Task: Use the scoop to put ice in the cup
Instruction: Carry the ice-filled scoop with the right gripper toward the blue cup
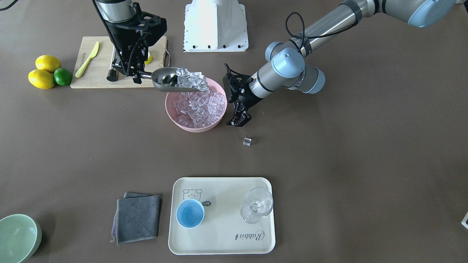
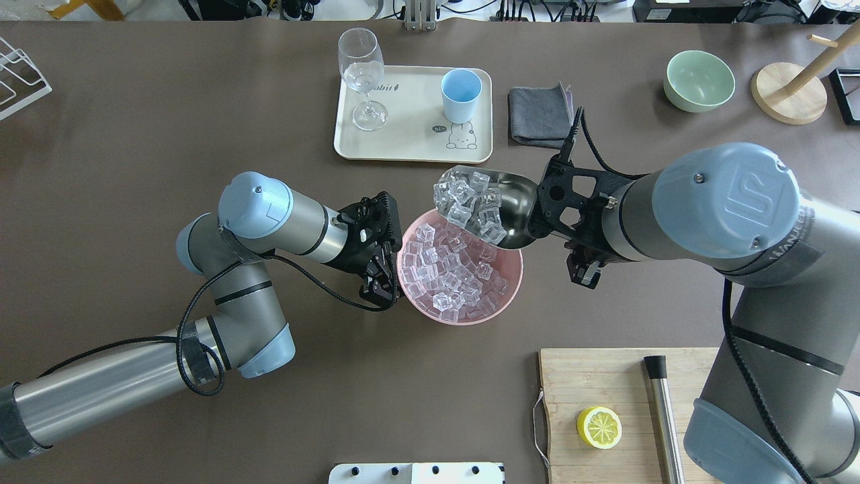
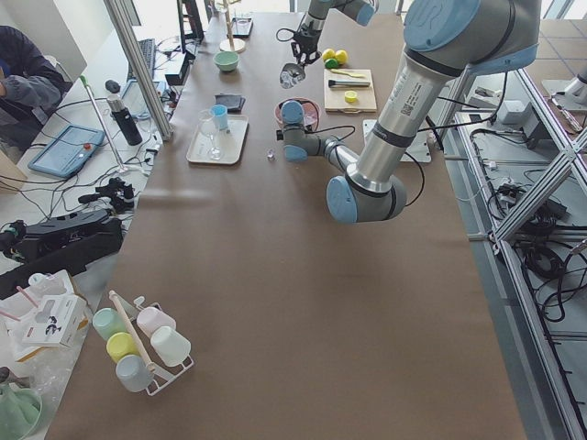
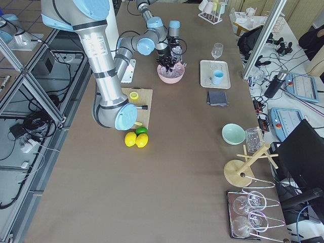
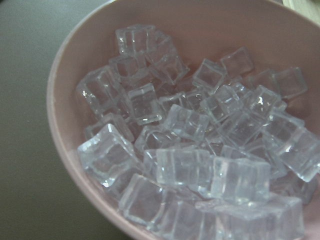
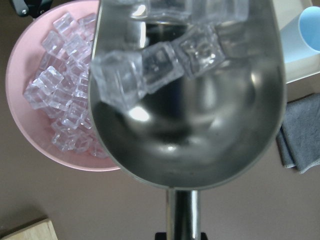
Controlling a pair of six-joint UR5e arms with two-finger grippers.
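The steel scoop (image 1: 170, 78) is level above the far rim of the pink bowl (image 1: 182, 126), heaped with ice cubes (image 1: 192, 80). My right gripper (image 1: 140, 75) is shut on the scoop's handle. The right wrist view shows cubes at the front of the scoop's trough (image 6: 190, 125). The bowl holds many more ice cubes (image 5: 200, 150). My left gripper (image 1: 239, 120) is beside the bowl, low over the table, wide open and empty. The light-blue cup (image 1: 190, 213) stands empty on the cream tray (image 1: 223, 237).
One loose ice cube (image 1: 247, 141) lies on the table near my left gripper. A wine glass (image 1: 257, 210) stands on the tray. A grey cloth (image 1: 137, 217) and a green bowl (image 1: 16, 237) are nearby. The cutting board (image 1: 98, 75) carries a knife, rod and lemon half.
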